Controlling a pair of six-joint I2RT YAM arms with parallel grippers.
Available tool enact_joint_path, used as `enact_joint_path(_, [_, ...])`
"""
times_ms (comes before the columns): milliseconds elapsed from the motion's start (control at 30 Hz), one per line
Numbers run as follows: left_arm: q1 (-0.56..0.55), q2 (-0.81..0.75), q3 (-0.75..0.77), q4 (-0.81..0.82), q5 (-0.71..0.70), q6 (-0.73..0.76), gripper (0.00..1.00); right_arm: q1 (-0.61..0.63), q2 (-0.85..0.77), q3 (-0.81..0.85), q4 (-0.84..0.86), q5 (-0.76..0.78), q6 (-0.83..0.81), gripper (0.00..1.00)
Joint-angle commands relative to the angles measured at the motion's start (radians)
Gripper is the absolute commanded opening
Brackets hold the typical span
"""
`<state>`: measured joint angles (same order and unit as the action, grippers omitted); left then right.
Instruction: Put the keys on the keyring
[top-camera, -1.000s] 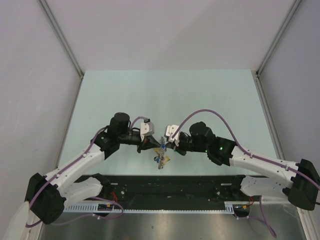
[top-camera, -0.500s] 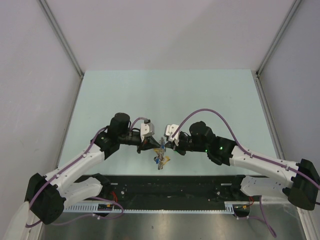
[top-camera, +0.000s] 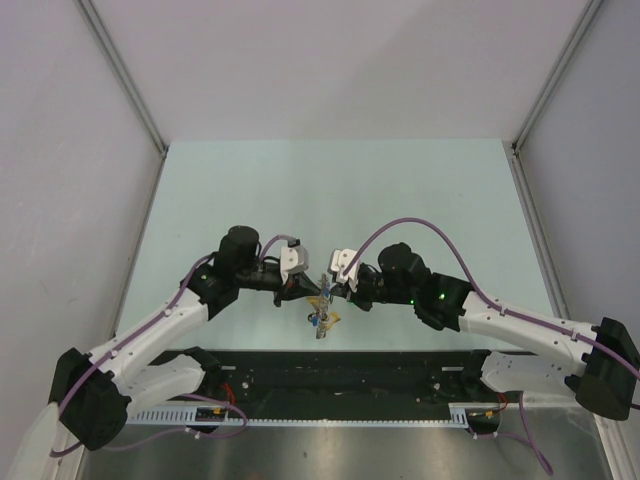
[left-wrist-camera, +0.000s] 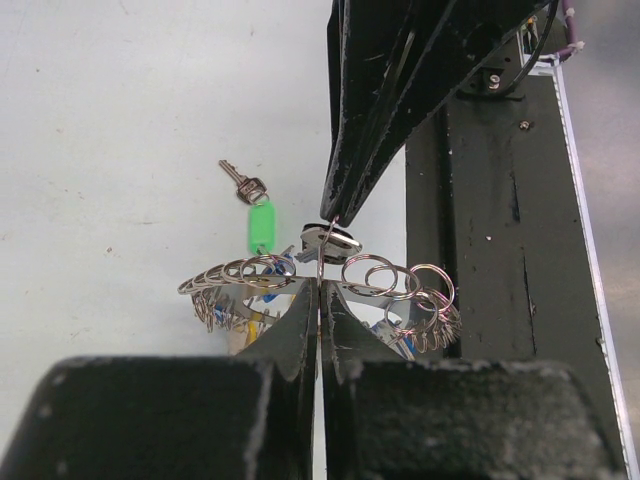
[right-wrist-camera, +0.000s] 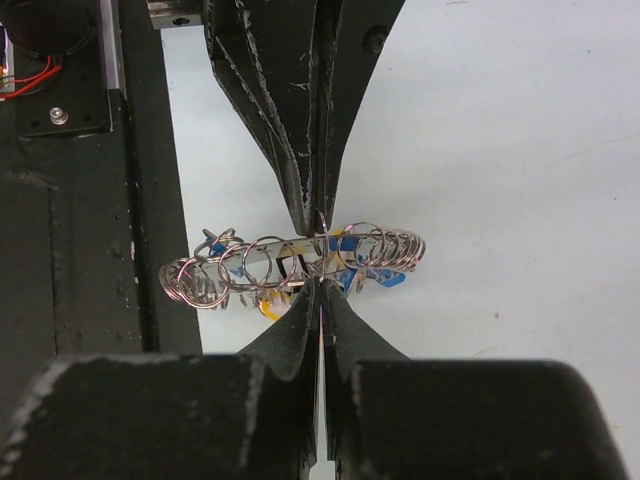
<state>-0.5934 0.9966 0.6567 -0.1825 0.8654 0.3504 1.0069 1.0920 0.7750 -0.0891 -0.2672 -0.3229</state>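
While my left gripper (left-wrist-camera: 320, 292) and right gripper (right-wrist-camera: 322, 290) both pinch the ring (right-wrist-camera: 275, 252) (thin, stiff, likely slippery), I'd hold its flat band, not the springy loops (left-wrist-camera: 365, 272).

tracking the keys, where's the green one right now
In the left wrist view, the green key sits just beyond the keyring, left of the right gripper; whether it rests on the table is unclear.

My left claw (left-wrist-camera: 320, 290) and right claw (right-wrist-camera: 320, 290) meet tip to tip at the keyring (right-wrist-camera: 290, 258), blocking each other; the far desk (top-camera: 340, 190) lies open.
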Motion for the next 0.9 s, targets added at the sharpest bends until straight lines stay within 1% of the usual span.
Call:
enact_joint_path(0, [-0.005,-0.033,0.037,0.041,0.014,0.032,0.00,-0.001,-0.001,0.046,0.009,0.017,0.004,0.00])
enact_joint_path(867, [-0.005,-0.016,0.043,0.026,0.041,0.039,0.00,-0.002,0.014,0.056,0.029,-0.010,0.010,0.00])
